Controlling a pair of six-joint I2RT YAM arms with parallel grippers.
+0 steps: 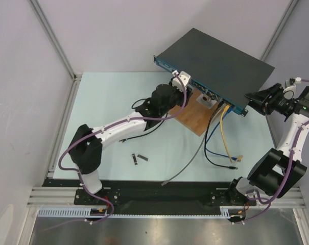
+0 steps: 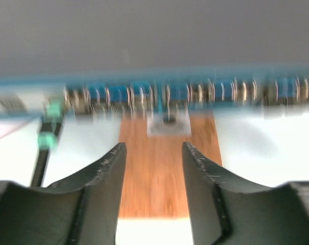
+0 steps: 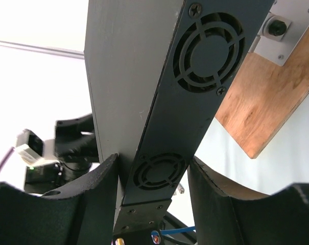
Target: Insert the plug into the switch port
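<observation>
The switch is a flat black box at the back, tilted, with its blue front face towards me. My right gripper is shut on its right end; in the right wrist view both fingers press on the switch's vented side. My left gripper is open and empty just in front of the blue face. The left wrist view is blurred and shows the row of sockets beyond open fingers. Yellow and blue cables hang from the face. A loose plug end lies on the table.
A brown wooden board with a metal bracket lies under the switch's front. A grey cable and a black cable trail towards the near edge. Two small dark parts lie on the mat. Walls enclose the back and left.
</observation>
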